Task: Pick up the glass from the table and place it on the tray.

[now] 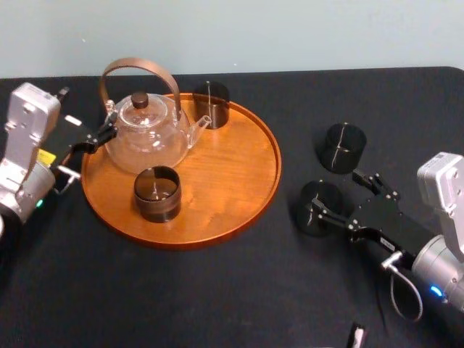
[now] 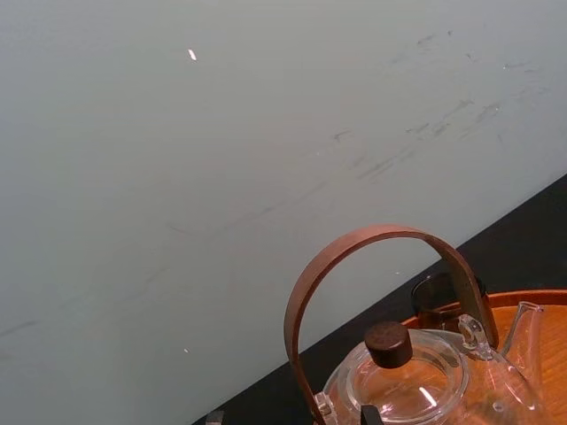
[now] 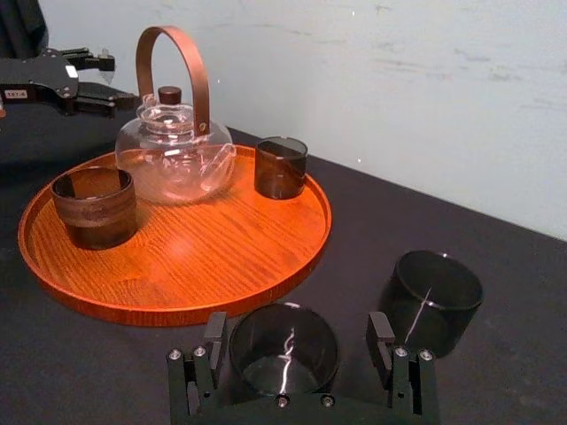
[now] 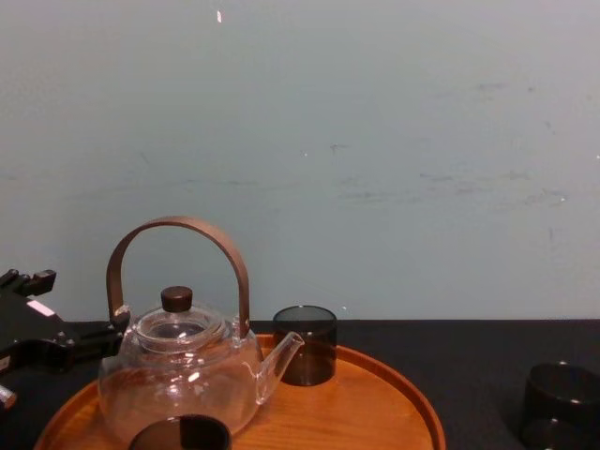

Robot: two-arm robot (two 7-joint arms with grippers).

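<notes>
You are seeing a matt black table (image 1: 217,304). The tray (image 1: 239,167) is showing smooth orange-brown wood with fine grain and a soft shine. The teapot (image 1: 145,141) is gleaming as clear glass; the glass (image 3: 283,354) is looking dark, smoky, glossy, the right claw (image 3: 297,325) matt black.

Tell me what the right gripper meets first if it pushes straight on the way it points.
The dark glass standing between the right gripper's open jaws; beyond it, probably the tray's rim. The left gripper sits by the teapot.
</notes>
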